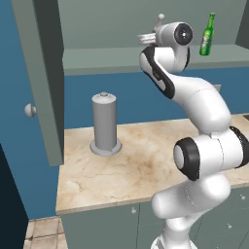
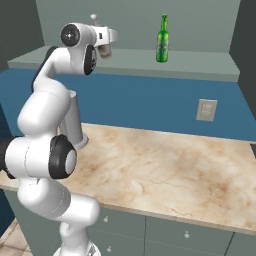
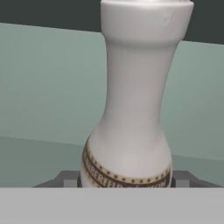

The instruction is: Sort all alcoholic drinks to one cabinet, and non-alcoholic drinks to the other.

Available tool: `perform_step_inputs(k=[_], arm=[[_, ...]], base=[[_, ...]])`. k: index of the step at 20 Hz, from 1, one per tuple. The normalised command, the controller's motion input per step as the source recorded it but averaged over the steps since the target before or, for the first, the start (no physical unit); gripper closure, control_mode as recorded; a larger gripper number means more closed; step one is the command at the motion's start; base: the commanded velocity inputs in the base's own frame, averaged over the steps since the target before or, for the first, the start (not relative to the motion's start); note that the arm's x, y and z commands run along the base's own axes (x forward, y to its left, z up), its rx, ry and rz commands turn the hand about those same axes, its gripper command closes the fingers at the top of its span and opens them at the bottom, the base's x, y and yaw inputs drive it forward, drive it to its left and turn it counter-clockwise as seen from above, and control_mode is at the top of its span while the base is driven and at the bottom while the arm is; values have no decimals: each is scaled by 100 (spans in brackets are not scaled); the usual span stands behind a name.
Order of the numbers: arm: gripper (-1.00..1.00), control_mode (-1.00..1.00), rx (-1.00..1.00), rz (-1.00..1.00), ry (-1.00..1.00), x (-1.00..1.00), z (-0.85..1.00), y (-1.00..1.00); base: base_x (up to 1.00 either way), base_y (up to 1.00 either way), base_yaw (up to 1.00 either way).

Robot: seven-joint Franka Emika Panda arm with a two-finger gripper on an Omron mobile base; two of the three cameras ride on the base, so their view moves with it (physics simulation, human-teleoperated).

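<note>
A pale grey-beige bottle [image 3: 133,109] with a narrow neck and a brown band stands upright between my fingertips [image 3: 68,179], and my gripper [image 3: 126,179] is shut on its lower body. In the base views the gripper [image 1: 148,40] [image 2: 103,48] is raised to the open cabinet's bottom shelf [image 1: 97,58], left of the middle, and the bottle's cap [image 2: 93,18] pokes up above the hand. A slim green glass bottle [image 1: 207,35] [image 2: 162,39] stands upright on the same shelf, well to the right of the gripper. I cannot tell whether the held bottle rests on the shelf.
The cabinet door [image 1: 39,73] hangs open at the left, with a round pale knob [image 1: 30,110]. A tall grey cylinder [image 1: 104,124] on a round base stands on the marble counter [image 1: 136,170] below. A wall outlet [image 2: 206,110] sits on the blue backsplash.
</note>
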Motion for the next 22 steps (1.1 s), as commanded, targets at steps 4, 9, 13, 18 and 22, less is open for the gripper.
perform_step_inputs(k=[4,9,13,18,22], arm=[[100,-100,0,0,1,17,-10,0],[100,-100,0,0,4,21,-15,0],[100,-100,1,0,6,25,-10,0],[100,-100,1,0,5,23,-8,0],[100,-100,1,0,1,20,-10,0]], base=[[0,0,0],[0,0,0],[0,0,0],[0,0,0],[0,0,0]])
